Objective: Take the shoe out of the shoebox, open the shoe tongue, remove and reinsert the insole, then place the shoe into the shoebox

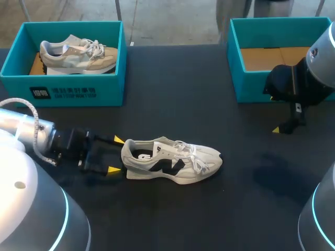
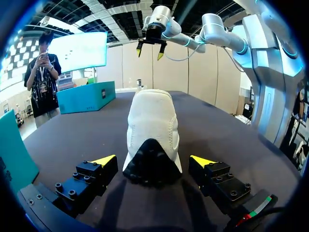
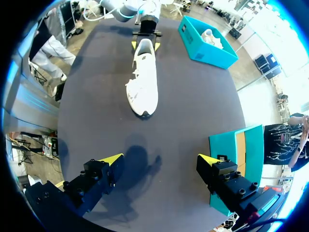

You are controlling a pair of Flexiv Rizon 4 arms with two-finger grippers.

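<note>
Black desk (image 1: 172, 94) carried a white sneaker (image 1: 172, 159) on its sole near the centre, toe toward 3 o'clock. At 9 o'clock the left claw (image 1: 116, 155) stood wide, its fingers flanking the heel without gripping. At 2 o'clock the right claw (image 3: 161, 159) hung wide beside an empty teal shoebox (image 1: 251, 86).

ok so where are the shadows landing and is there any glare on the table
Head view: a soft shadow lies on the table past the toe of the shoe; no glare on the dark top. Right wrist view: a dark shadow falls just ahead of the right gripper. Left wrist view: shade pools under the shoe's heel, at the open left gripper.
</note>
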